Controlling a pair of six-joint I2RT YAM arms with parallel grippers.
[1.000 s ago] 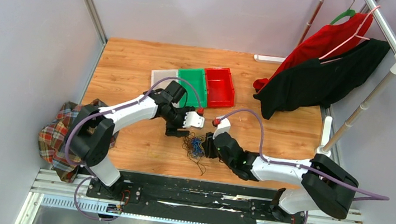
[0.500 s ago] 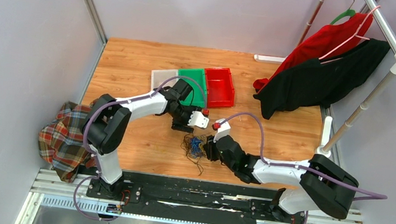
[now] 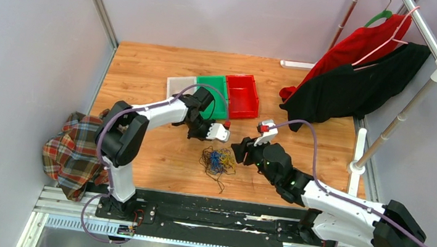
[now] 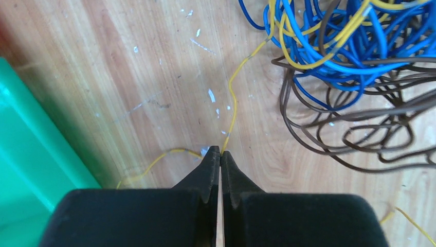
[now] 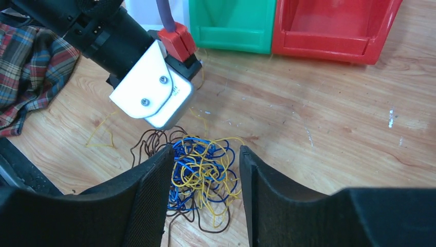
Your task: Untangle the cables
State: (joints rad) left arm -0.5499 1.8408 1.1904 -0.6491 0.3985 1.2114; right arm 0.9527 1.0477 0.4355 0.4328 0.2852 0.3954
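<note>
1. The cables (image 3: 218, 161) are piled in one loose heap of blue, yellow and dark brown wire. The heap is on the wooden table (image 3: 147, 72), on the near side of the green bin (image 3: 214, 93) and clear of it.
2. The left gripper (image 3: 200, 135) is set down between the green bin and the heap. In the left wrist view the bin's corner is seen just off to one side of it.
3. Its jaws are clamped tight together. A yellow strand (image 4: 232, 103) trailing out of the heap can be followed right into the closed tips, so it looks pinched there. A bit more yellow wire is seen curling away from the tips toward the green bin.
4. The right gripper (image 3: 239, 151) is spread apart with nothing held in it. It's placed nearer than the green bin and over toward the right arm's side, just beside the heap. In the right wrist view the tangle is framed between its two fingers (image 5: 149, 195).
5. A red bin (image 3: 242, 95) is butted up against the green bin on one side, and a pale bin (image 3: 180, 85) on the other.
6. A plaid cloth (image 3: 70, 150) is bunched up well away from the green bin, on the table at its left edge.
</note>
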